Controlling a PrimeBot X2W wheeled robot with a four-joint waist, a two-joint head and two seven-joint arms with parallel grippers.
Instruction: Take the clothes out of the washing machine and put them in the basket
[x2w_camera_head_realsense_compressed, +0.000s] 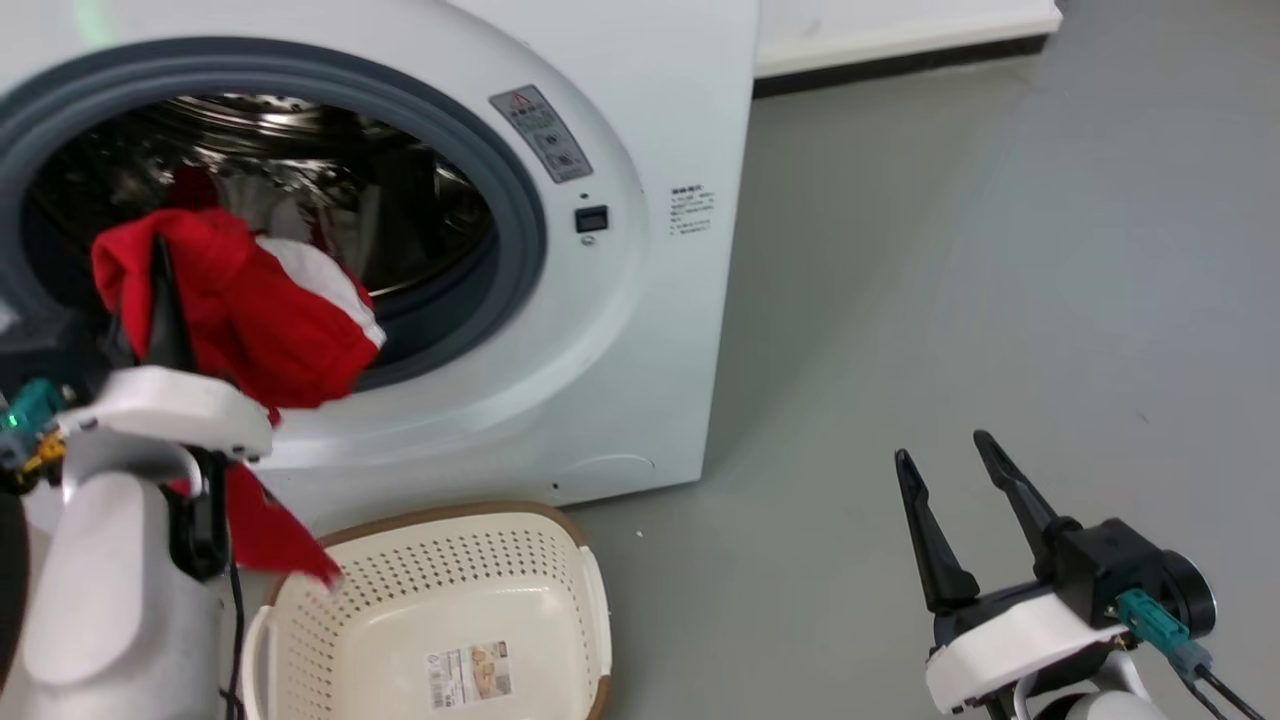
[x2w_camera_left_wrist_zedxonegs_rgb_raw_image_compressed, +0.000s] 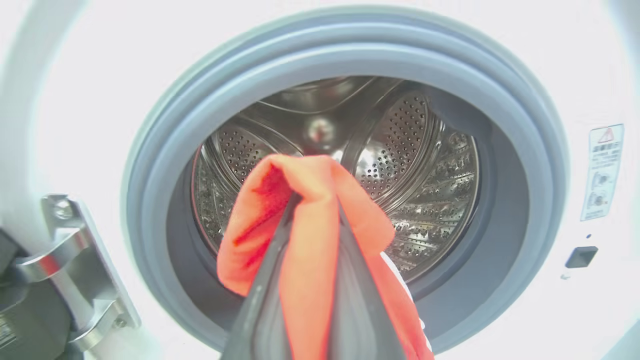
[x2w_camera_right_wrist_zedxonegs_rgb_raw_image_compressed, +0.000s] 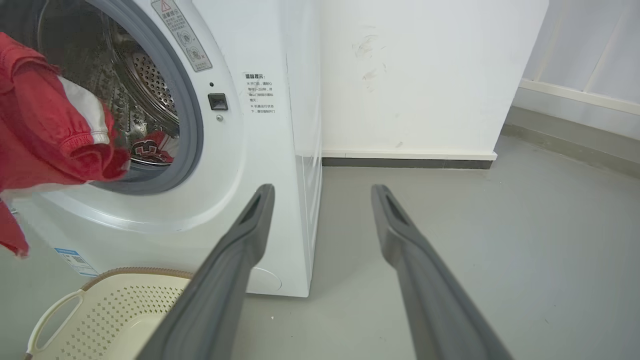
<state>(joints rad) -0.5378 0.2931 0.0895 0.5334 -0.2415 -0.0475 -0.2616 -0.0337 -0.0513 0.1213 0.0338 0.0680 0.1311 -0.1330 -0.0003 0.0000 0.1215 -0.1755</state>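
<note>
The washing machine (x2w_camera_head_realsense_compressed: 640, 300) stands on the grey floor (x2w_camera_head_realsense_compressed: 1000, 300) with its round porthole open. The left gripper (x2w_camera_left_wrist_zedxonegs_rgb_raw_image_compressed: 317, 200) is up in front of that opening, its fingers (x2w_camera_left_wrist_zedxonegs_rgb_raw_image_compressed: 262, 290) pressed together on a red garment (x2w_camera_head_realsense_compressed: 270, 330). The cloth is pinched between them and folds over their tips. It bunches in front of the grey rubber rim (x2w_camera_left_wrist_zedxonegs_rgb_raw_image_compressed: 350, 55), and a white band shows on its right side. A loose red corner trails down past the pale forearm (x2w_camera_head_realsense_compressed: 90, 580) and ends over the far left corner of the basket (x2w_camera_head_realsense_compressed: 590, 590); I cannot tell whether it touches the rim there.

The basket sits on the floor just in front of the machine, below the porthole, with a label sticker (x2w_camera_head_realsense_compressed: 470, 675) showing on its bare bottom.

Deeper in, a second red garment (x2w_camera_right_wrist_zedxonegs_rgb_raw_image_compressed: 152, 147) with a black-and-white mark lies on the bottom of the steel drum (x2w_camera_left_wrist_zedxonegs_rgb_raw_image_compressed: 425, 165), near the front lip.

The right gripper (x2w_camera_head_realsense_compressed: 945, 450) is well away to the right, low over the floor, off the machine's front corner. Its fingers (x2w_camera_right_wrist_zedxonegs_rgb_raw_image_compressed: 240, 250) are spread wide, holding nothing, and point towards the white wall (x2w_camera_right_wrist_zedxonegs_rgb_raw_image_compressed: 425, 75) beside the machine.
</note>
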